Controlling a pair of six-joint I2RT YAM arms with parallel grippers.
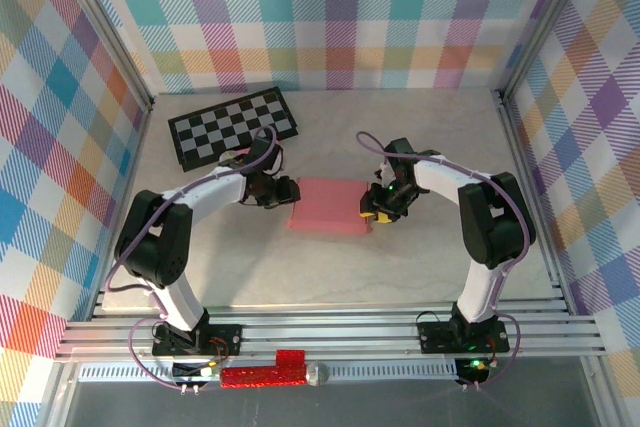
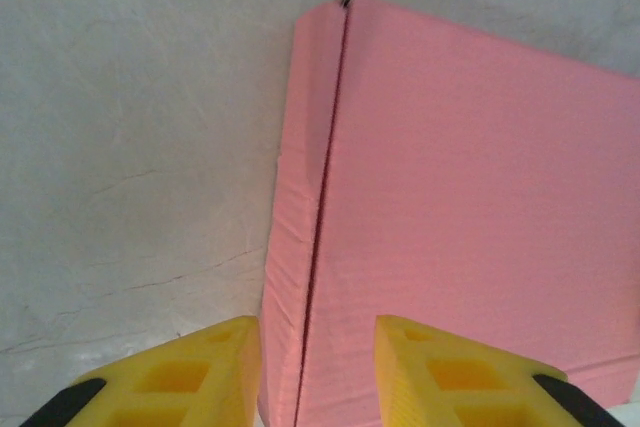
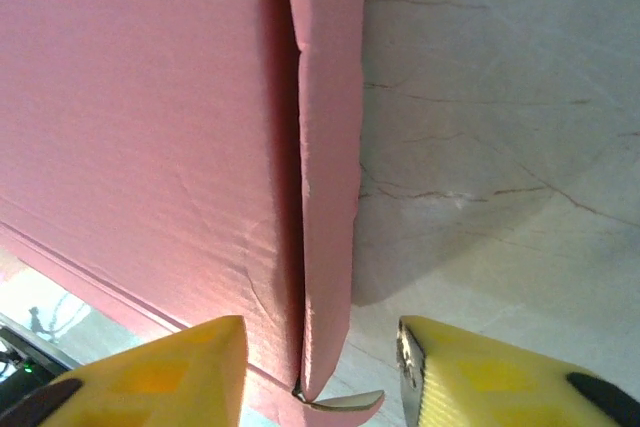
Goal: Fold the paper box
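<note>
Paper box: we see the paper box (image 1: 330, 205) lying flat on the counter (image 1: 430, 127), between the two arms and well apart from the checkered board (image 1: 232, 125) at the far left.
Left claw: our left claw (image 2: 315, 372) is apart. Its yellow fingers (image 2: 190, 377) straddle the narrow left flap (image 2: 290, 197), which a dark slit parts from the main panel. Nothing is pinched.
Right claw: our right claw (image 3: 320, 372) is likewise apart, with one finger over the main panel, the other over bare counter, and the right flap (image 3: 330, 127) running between them.
Step in hand: we judge that we are lined up to take hold of both end flaps and turn them along their creases.
How to do it well: we close on each flap alone, not on the panel beside it, so the crease can hinge freely. We pinch near the middle of the flap's length and work both ends together so the sheet does not slide across the counter.
Watch for: we expect thin card to buckle easily, and the right flap's near corner curls. So we grip gently and lift slowly.
</note>
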